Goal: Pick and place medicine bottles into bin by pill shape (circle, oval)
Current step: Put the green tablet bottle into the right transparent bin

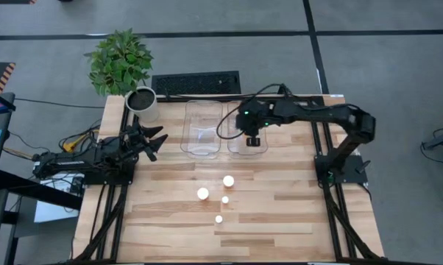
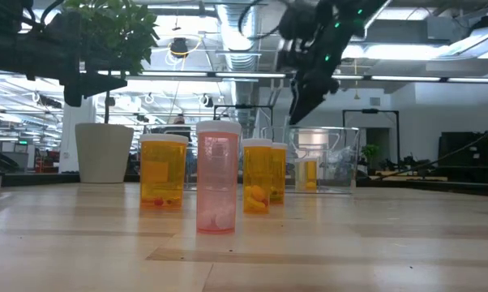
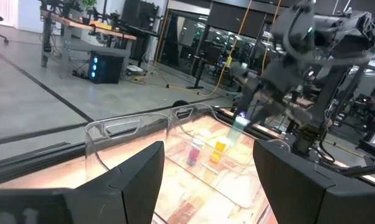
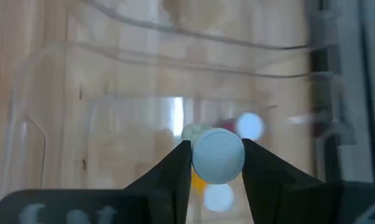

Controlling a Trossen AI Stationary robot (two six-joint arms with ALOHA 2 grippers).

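A: How should the release go?

B: Hold the right gripper (image 4: 217, 163) plumb over the right-hand clear plastic bin (image 1: 245, 149), then part the fingers cleanly.

A: Where is the bottle?

B: The white-capped medicine bottle (image 4: 218, 156) sits clamped between both half-closed fingers, above bottles already binned. The left gripper (image 1: 154, 140) waits partly open, empty.

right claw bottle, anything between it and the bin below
Nothing visible blocks it. The right claw grips a white-capped bottle directly above the right clear bin. The bin is open on top; bottles already inside lie on its floor, leaving room.
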